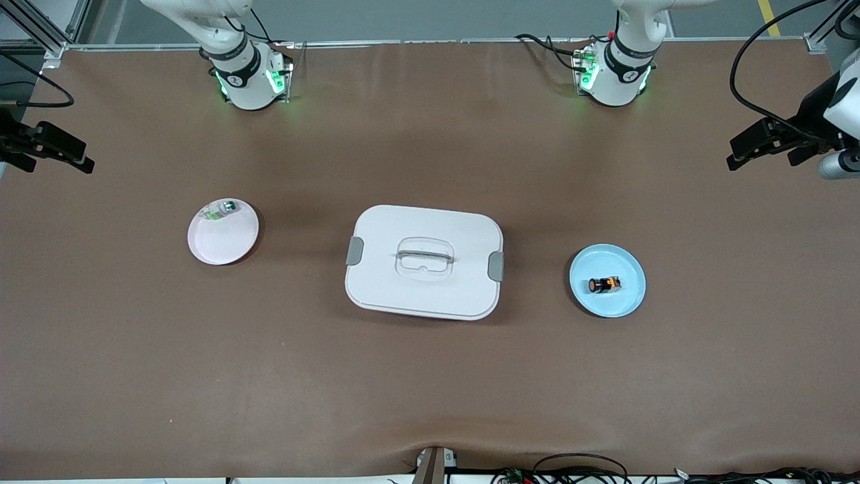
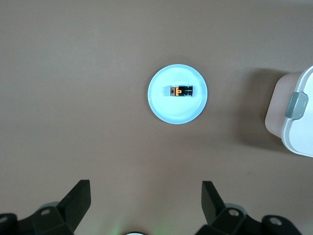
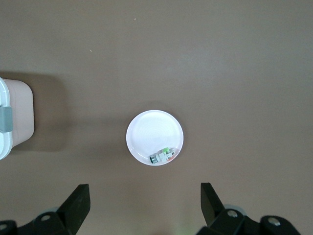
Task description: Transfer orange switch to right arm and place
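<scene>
Table [image 1: 134, 376]: I see brown matting everywhere, and both arm bases along its top edge in the front view.
White box [image 1: 424, 262]: it sits mid-table between the two plates, lid on, with grey latches at each end and a clear handle. I can't see what is inside.
Blue plate [image 1: 628, 299]: toward the left arm's end of the table, well apart from the box, and it carries the task's part.
White plate [image 1: 225, 245]: toward the right arm's end, holding only the clear-and-green small part [image 1: 222, 210] at its rim. I'd guess this is the place spot, though nothing marks it.
Left gripper [image 2: 145, 203]: high above the blue plate, looking straight down, fingers spread wide and empty.
Right gripper [image 3: 145, 204]: high over the white plate, fingers just as wide, holding nothing. I read this arm as waiting.
Orange switch [image 1: 604, 285]: lying on its side near the middle of the blue plate, orange marking on its black body.
Handling: I judge it light, rigid and slick plastic, likely to roll or skate on the glazed plate. I'd pinch across the black body and leave one end free for the right gripper's grasp.
Hard to read: the switch's underside and terminals are hidden, its body markings are too small to make out, and the wrist views cut off both grippers above the fingers.
</scene>
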